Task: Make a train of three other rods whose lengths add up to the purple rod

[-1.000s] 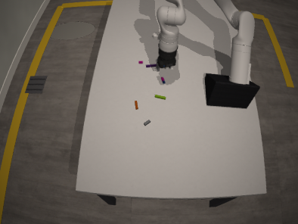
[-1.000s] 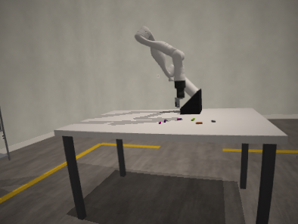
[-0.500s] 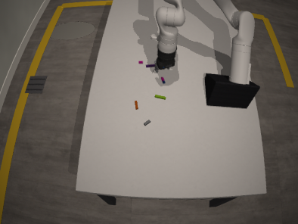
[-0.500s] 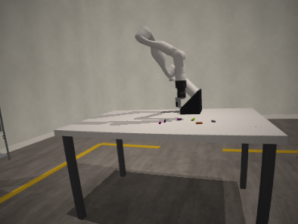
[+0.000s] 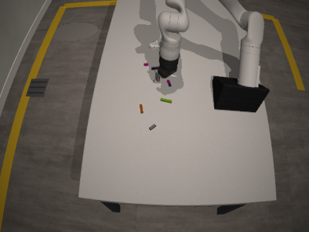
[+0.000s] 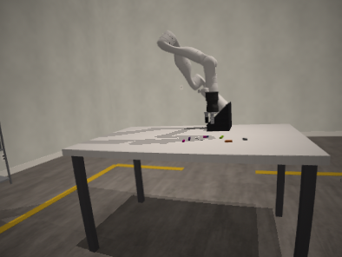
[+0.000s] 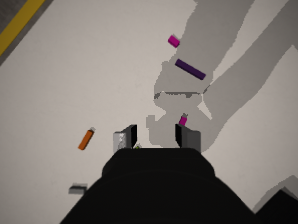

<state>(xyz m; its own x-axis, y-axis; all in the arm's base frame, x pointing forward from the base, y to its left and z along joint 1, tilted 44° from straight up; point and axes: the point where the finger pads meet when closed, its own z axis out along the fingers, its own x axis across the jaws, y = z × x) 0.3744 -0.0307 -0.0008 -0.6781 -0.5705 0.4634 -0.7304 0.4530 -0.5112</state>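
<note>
Tool state: black two-finger gripper (image 7: 156,131) spread to full width, nothing between the fingers, hanging above the pale grey table top (image 5: 196,164).

Start of train: short magenta rod with what looks like a tiny blue piece at its near end (image 7: 183,120), lying flat just ahead of the right finger, not touching it.

Reference: long dark purple rod (image 7: 190,69) further ahead and slightly right, well apart from the fingers.

Spare piece: small magenta block (image 7: 173,40) beyond the purple rod, furthest ahead.

Likely missing part: stubby grey rod (image 7: 77,189), off to the left and behind the fingertips, judged the third piece needed to reach six.

Bystanders: orange rod (image 7: 86,138) out to the left; lime rod (image 5: 165,100) behind and mostly under the wrist.

Risk, sweep: a low or sideways exit could catch the magenta-and-blue pair with the right finger, turning it off line or opening a gap at the joint.

Risk, wrong pick: taking orange or lime instead of grey would overshoot the sum; taking the spare magenta block would fall short.

Risk, placement: grey set down skewed or pushed in too hard could shunt the light blue piece; set too far off, leaves a gap over tolerance.

Risk, crowding: purple rod close to the train's far end, so extending that way may breach the clearance; the near end looks safer.

Risk, view: blue piece barely resolvable, so exact contact with magenta impossible to confirm.
</note>
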